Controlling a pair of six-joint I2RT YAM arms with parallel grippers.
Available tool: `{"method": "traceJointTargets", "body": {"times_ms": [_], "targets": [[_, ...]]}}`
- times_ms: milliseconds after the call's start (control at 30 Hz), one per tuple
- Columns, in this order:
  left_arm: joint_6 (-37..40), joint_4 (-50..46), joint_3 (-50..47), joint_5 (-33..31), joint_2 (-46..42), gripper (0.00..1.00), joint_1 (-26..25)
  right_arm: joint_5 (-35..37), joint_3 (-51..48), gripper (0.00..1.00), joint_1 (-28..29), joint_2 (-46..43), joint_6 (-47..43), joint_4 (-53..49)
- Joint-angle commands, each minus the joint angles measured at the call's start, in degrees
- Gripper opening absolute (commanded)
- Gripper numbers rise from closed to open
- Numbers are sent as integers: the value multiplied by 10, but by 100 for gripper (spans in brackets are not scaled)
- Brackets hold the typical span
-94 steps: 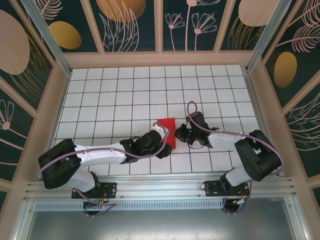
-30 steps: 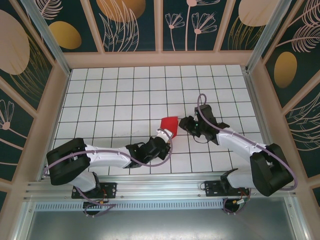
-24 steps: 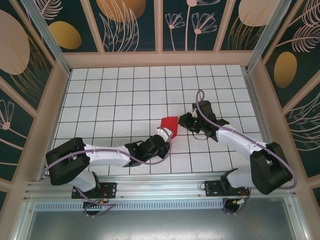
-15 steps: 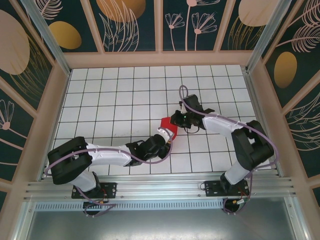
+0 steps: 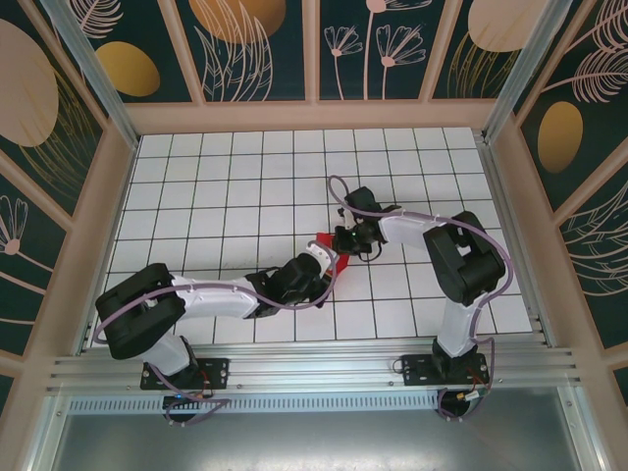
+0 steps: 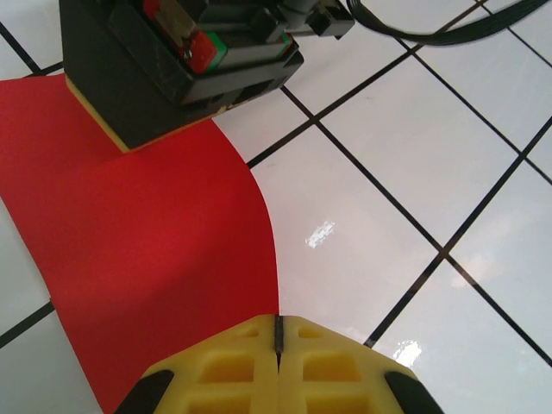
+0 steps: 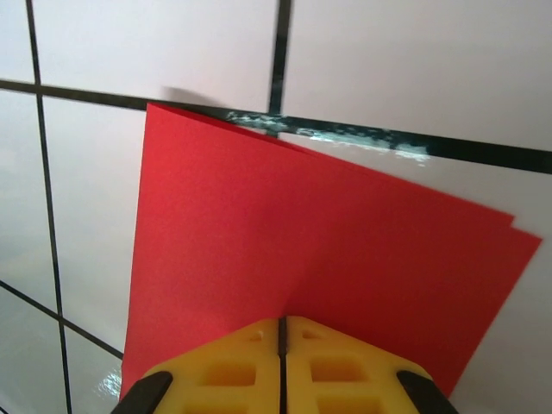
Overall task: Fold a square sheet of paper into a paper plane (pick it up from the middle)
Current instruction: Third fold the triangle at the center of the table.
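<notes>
Left gripper [image 6: 278,349]: yellow fingers pressed flat together, only a thin seam between them; the tips sit on one edge of the sheet of paper [image 7: 302,241]. Whether any paper is caught in the seam, I cannot tell.
Right gripper [image 7: 282,345]: fingers likewise pressed together with no gap, tips down on the red face at the opposite edge of the sheet.
Grippers to each other: in the left wrist view the right gripper's dark body, yellow along its bottom, stands on the far part of the sheet, across the paper from the left fingers.
Sheet of paper: bright red, folded; the right wrist view shows two layers, the lower one peeking out past the upper along one side. In the left wrist view its free edge curves.
Table [image 5: 216,196]: white tiles with dark grid lines, lying under the sheet; one corner of the paper reaches just past a grid line.
Left arm [image 5: 216,294]: stretches low over the tiles to the sheet from its near left side.
Right arm [image 5: 461,255]: bends back on itself and meets the sheet from its right side.
</notes>
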Motion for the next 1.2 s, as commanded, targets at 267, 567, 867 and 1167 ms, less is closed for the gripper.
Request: {"method": "traceJointTargets", "body": {"times_ms": [267,567,867,1167], "targets": [[-27,12,24,64,26,0,44,-9,14,9,8,15,-89,-37],[-39,33,12,95,35,0,77,-21,11,9,8,15,-91,-29],[-48,35,2,83,48,0,83,-18,10,10,8,15,-78,-25],[-54,41,-10,61,48,0,83,-24,0,10,8,13,-66,-15]]}}
